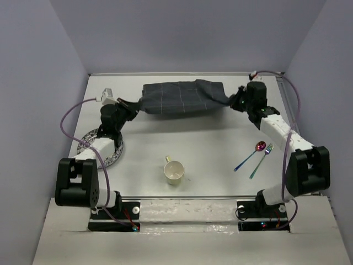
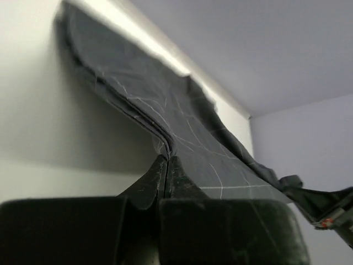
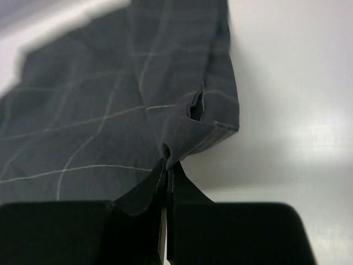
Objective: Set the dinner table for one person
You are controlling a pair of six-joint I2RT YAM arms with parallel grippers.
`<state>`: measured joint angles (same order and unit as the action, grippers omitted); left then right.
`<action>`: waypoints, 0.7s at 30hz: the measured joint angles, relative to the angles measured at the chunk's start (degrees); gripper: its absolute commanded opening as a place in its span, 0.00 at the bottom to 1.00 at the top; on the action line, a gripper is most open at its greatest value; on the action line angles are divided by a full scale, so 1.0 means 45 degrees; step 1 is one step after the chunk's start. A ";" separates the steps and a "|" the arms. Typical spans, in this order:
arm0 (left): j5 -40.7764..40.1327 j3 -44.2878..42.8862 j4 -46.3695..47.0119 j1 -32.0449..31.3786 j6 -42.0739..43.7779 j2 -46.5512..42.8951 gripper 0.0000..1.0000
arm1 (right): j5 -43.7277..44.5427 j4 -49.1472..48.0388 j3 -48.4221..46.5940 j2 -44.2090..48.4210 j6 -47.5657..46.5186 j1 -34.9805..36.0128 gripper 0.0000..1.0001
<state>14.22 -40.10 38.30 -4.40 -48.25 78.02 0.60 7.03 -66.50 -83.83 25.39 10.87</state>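
Observation:
On the white dinner table [image 1: 182, 130] a dark grid-lined cloth [image 1: 182, 98] hangs stretched between both arms near the far edge. My left gripper [image 1: 134, 105] is shut on the cloth's left corner [image 2: 165, 144]; the left wrist view shows its fingers [image 2: 179, 179] pressed together around the hem. My right gripper [image 1: 234, 101] is shut on the right corner [image 3: 176, 149], which bunches between its fingers [image 3: 182, 185]. A cream cup [image 1: 174, 172] stands at front centre. A patterned plate [image 1: 117, 154] lies at the left, partly under the left arm. An iridescent spoon [image 1: 251, 155] and fork [image 1: 261, 160] lie at the right.
Lilac walls [image 1: 38, 94] enclose the table on three sides. The right arm [image 1: 287, 135] reaches over the right edge beside the cutlery. The arm bases [image 1: 113, 212] sit on a metal rail at the near edge.

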 measured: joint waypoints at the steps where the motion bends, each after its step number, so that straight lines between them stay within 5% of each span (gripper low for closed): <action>1: 0.0019 0.0636 0.0379 0.0000 -0.0092 0.0078 0.04 | -0.0019 -0.0131 0.0758 -0.0180 0.0141 -0.0005 0.00; 13: 0.0413 0.4862 0.3740 0.0000 -0.0597 0.0903 0.07 | -0.0933 -0.1695 0.5406 -0.0029 0.1433 -0.0005 0.00; 16: 0.0418 0.5639 0.4104 0.0000 -0.0593 0.0427 0.21 | -0.1103 -0.2050 0.6164 0.0583 0.1666 -0.0005 0.04; 19: 0.0413 0.6120 0.4294 0.0000 -0.0593 -0.0117 0.40 | -0.1229 -0.2336 0.6994 0.1239 0.1899 -0.0005 0.22; 21: 0.0398 0.6407 0.4260 0.0005 -0.0568 -0.0646 0.63 | -0.1239 -0.2331 0.7499 0.1744 0.2016 -0.0005 0.33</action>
<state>16.01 -11.27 57.47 -4.38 -50.81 75.11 -4.97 -3.46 -32.75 -75.99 34.46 10.85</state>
